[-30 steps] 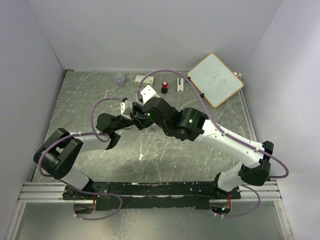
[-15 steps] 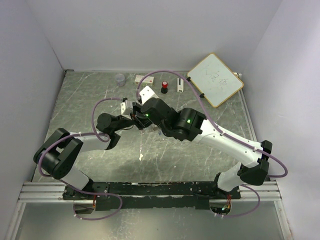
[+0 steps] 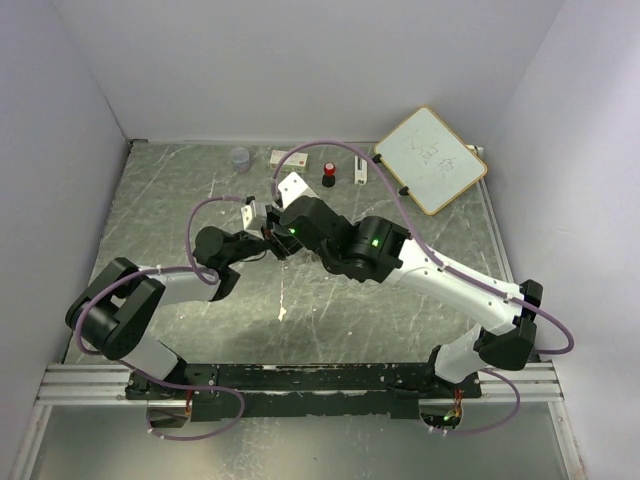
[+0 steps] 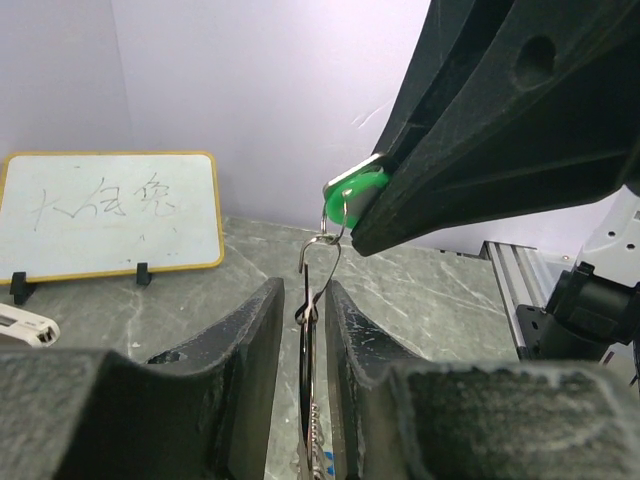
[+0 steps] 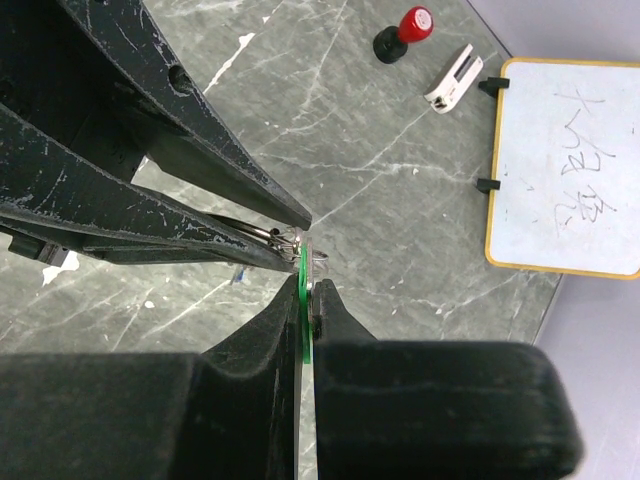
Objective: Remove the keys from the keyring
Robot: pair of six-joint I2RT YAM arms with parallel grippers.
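In the left wrist view my left gripper (image 4: 305,298) is closing on the thin silver keyring (image 4: 312,262), edge-on between its pads. A wire loop rises from the ring to the green key (image 4: 350,196). A bit of blue (image 4: 328,462), probably the blue key, shows low between the jaws. In the right wrist view my right gripper (image 5: 308,286) is shut on the green key (image 5: 304,300), right against the left gripper's fingertips (image 5: 240,205) and the keyring (image 5: 281,238). In the top view both grippers, left (image 3: 262,236) and right (image 3: 281,238), meet above the table's middle.
A whiteboard (image 3: 431,159) leans at the back right. A red-and-black knob (image 3: 328,175), a white clip (image 3: 359,168), a white block (image 3: 287,157) and a small clear cup (image 3: 240,158) stand along the back edge. Walls close in left, back and right.
The right arm has shifted slightly to the left with the green key held. The left gripper stays nearly in place on the ring.
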